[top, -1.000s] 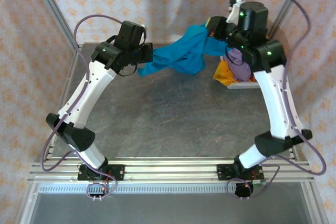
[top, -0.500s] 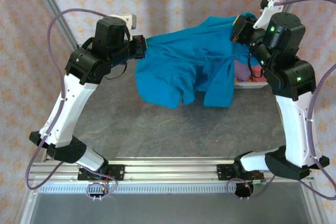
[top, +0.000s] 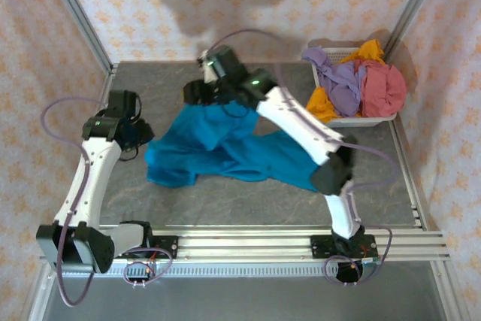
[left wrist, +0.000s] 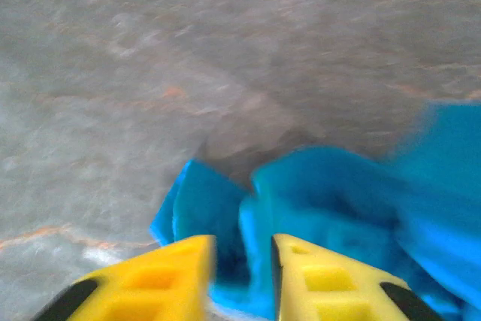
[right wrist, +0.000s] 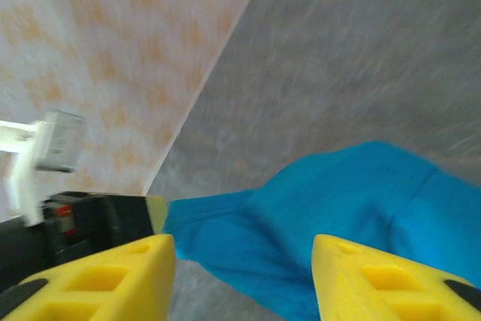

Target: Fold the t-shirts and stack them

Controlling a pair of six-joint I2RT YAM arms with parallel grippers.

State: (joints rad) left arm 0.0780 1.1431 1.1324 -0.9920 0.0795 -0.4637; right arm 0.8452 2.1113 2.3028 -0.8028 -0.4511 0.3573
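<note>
A teal-blue t-shirt (top: 225, 152) is seen crumpled mid-table. At its left edge the left gripper (left wrist: 243, 253) is narrowly parted. At its far edge the right gripper (right wrist: 244, 249) is spread wide, empty. The cloth is judged light and limp, best pinched at corners. Other t-shirts (top: 353, 84) are heaped far right.

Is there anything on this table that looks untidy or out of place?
Yes. The teal-blue t-shirt lies bunched and creased on the table, not spread flat. In the white basket at the far right, the other shirts are piled loosely, and the orange-yellow one hangs over its rim.
</note>
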